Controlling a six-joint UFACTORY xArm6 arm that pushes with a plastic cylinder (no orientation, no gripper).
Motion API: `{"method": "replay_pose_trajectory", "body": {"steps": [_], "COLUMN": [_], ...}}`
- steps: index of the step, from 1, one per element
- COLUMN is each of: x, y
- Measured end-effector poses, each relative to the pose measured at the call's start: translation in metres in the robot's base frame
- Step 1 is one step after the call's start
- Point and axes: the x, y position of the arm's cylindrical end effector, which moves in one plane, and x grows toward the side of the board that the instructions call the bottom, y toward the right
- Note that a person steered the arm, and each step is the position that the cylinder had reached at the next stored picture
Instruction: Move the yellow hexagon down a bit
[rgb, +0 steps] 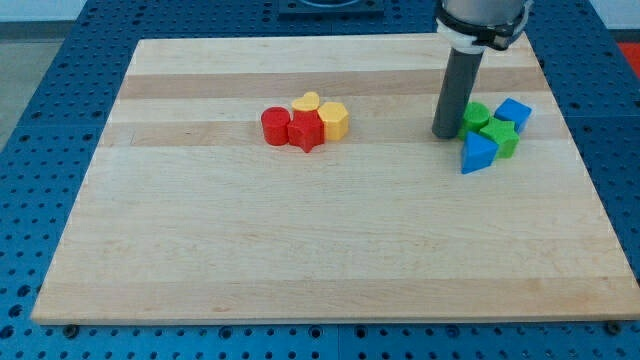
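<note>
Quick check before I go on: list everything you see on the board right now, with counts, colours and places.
board: 1, light wood, fills most of the view, on a blue perforated table
red cylinder: 1, red, view's left end of the centre cluster
red star: 1, red, centre cluster, between the red cylinder and the yellow hexagon
yellow hexagon: 1, yellow, view's right end of the centre cluster
yellow heart: 1, yellow, behind the red star, toward the view's top
green cylinder: 1, green, right cluster, next to my tip
green block: 1, green, right cluster, shape unclear
blue block: 1, blue, top right of the right cluster
blue triangle: 1, blue, bottom of the right cluster
my tip: 1, dark rod, just left of the green cylinder, far right of the yellow hexagon
</note>
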Motion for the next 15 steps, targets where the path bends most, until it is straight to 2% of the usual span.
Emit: {"method": "replay_pose_trajectory", "body": {"steps": [2, 3, 5, 6, 9, 11, 14, 15], "x": [-0.002, -0.019, -0.044, -0.044, -0.044, -0.042, 0.006, 0.015], "y": [-0.001, -0.011, -0.058, -0.094, -0.146, -0.147, -0.139, -0.118]}}
